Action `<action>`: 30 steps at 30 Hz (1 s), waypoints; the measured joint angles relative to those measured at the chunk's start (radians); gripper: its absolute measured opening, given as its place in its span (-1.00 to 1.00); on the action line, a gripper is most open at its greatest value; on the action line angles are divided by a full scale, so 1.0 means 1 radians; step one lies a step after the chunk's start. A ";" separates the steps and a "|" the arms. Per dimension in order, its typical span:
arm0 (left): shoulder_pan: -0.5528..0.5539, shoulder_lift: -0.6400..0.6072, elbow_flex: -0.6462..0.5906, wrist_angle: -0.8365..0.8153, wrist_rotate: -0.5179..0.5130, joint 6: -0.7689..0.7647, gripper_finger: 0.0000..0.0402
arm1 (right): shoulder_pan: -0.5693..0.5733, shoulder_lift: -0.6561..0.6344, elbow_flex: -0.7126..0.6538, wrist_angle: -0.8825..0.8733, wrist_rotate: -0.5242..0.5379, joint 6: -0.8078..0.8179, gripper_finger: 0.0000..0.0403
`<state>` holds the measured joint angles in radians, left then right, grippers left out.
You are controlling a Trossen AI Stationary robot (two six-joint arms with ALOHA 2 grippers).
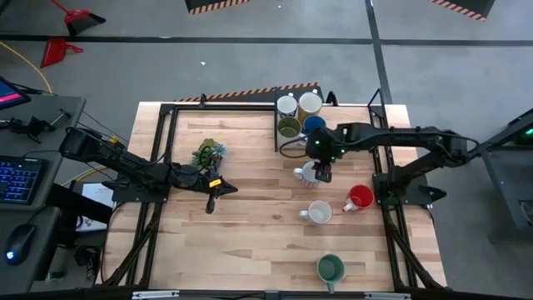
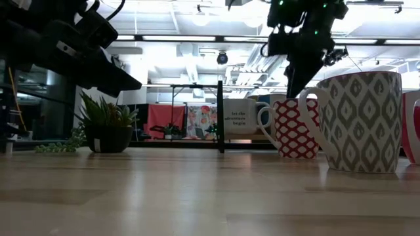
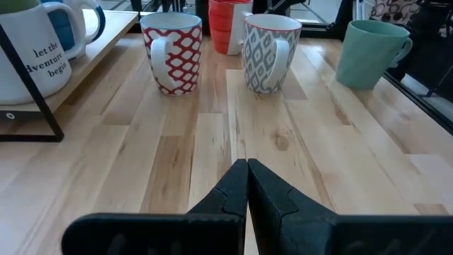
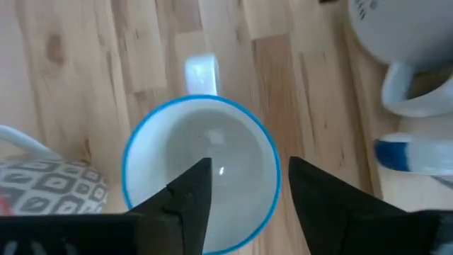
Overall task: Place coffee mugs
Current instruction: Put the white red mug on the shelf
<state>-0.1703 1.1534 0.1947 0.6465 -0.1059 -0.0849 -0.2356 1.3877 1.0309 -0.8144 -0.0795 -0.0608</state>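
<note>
The right gripper [image 1: 323,172] hangs over a blue-rimmed white mug [image 4: 200,173] standing on the wooden desk [image 1: 250,233] just in front of the black rack [image 1: 278,125], its fingers [image 4: 190,195] spread apart above the mug's mouth. Four mugs sit inside the rack; a grey-patterned mug [image 1: 319,212], a red mug [image 1: 360,197] and a teal mug [image 1: 330,268] stand farther from it. The left gripper [image 1: 211,200] waits beside the plant [image 1: 207,152], fingers pressed together.

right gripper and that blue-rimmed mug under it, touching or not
Cannot tell. In the right wrist view the right gripper stands open over the blue-rimmed mug, but looking straight down hides any gap, and no other view shows one plainly.
</note>
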 joint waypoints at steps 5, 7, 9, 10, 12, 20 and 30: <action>0.000 0.000 0.000 -0.006 0.000 0.001 -1.00 | 0.000 0.048 0.000 0.009 0.015 -0.004 -0.16; 0.000 0.000 0.000 -0.006 0.000 0.001 -1.00 | 0.000 0.062 0.000 0.009 0.034 -0.007 -0.16; 0.000 0.000 0.000 -0.007 0.000 0.001 -1.00 | 0.000 0.073 0.000 0.011 0.044 -0.008 -0.16; 0.000 0.000 0.000 -0.007 0.000 0.002 -1.00 | 0.000 0.079 0.000 0.010 0.044 -0.008 -0.16; 0.000 0.000 0.000 -0.008 0.000 0.002 -1.00 | 0.000 0.091 0.000 0.010 0.044 -0.008 -0.16; 0.000 0.000 0.000 -0.024 0.000 0.004 -1.00 | 0.000 0.147 0.000 0.014 0.043 0.000 -0.16; 0.000 0.000 0.000 -0.026 0.000 0.002 -1.00 | 0.000 0.235 -0.001 0.027 0.049 0.055 -0.16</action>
<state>-0.1703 1.1536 0.1947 0.6205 -0.1062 -0.0826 -0.2352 1.6230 1.0302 -0.7877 -0.0303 -0.0059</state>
